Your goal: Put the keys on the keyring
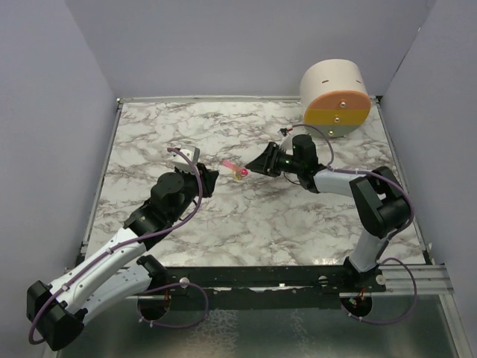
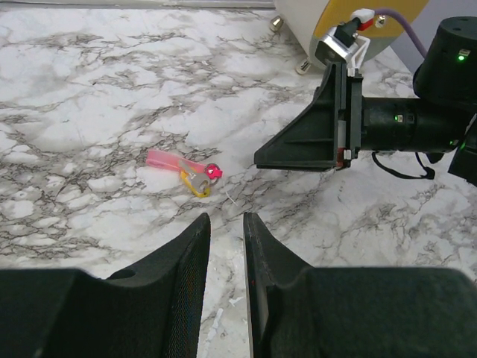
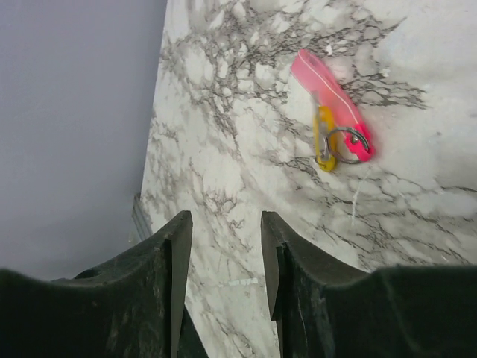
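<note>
On your marble table [image 1: 186, 127] lie a pink tag [image 3: 332, 97] and yellow key [image 3: 324, 138] side by side, a wire ring [image 3: 356, 134] at their heads; whether it threads them you cannot tell. Your left gripper [image 1: 212, 180] and right gripper [image 1: 253, 165] flank them, jaws parted, grasping nothing.

Table [image 1: 223, 224] (white marble) carries key, tag [image 1: 235, 170] and cylinder [image 1: 335, 93].
</note>
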Robot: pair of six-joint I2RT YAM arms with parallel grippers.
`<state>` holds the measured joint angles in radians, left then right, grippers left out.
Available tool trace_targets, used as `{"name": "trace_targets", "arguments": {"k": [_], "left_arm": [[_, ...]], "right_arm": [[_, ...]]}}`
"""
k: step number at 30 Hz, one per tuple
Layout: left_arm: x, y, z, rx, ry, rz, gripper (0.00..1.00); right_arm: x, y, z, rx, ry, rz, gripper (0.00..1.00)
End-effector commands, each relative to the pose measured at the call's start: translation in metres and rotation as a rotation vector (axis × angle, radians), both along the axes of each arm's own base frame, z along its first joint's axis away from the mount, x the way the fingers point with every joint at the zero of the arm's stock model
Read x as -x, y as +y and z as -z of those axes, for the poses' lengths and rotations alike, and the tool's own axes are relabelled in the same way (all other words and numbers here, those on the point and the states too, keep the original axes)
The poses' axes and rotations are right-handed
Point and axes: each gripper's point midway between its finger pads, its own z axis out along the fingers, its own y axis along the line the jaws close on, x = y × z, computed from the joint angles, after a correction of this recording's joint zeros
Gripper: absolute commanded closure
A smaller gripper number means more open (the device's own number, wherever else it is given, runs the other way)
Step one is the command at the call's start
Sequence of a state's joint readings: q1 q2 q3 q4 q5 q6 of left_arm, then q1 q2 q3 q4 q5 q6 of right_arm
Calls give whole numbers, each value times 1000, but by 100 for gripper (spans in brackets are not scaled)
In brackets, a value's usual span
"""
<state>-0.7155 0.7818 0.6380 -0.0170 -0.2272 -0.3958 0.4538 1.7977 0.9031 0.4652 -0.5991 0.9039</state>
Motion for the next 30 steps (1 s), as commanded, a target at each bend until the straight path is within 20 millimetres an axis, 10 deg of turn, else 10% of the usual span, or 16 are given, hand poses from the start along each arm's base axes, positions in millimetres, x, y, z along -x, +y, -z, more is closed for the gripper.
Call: {"name": "trace_targets", "arguments": {"k": [1, 16, 23, 30], "left_arm": [[1, -2, -6, 38, -20, 9, 73], [-8, -14, 19, 50, 26, 13, 72], [-16, -21, 32, 92, 39, -6, 60], [-24, -13, 31, 146, 49, -93, 43]], "right_arm": [[-1, -24, 6, 73, -13, 97, 57], [-8, -65, 4, 324, -184, 191, 57], [-4, -120, -13, 443, -271, 436, 56], [14, -203, -40, 471, -294, 878, 13]]}}
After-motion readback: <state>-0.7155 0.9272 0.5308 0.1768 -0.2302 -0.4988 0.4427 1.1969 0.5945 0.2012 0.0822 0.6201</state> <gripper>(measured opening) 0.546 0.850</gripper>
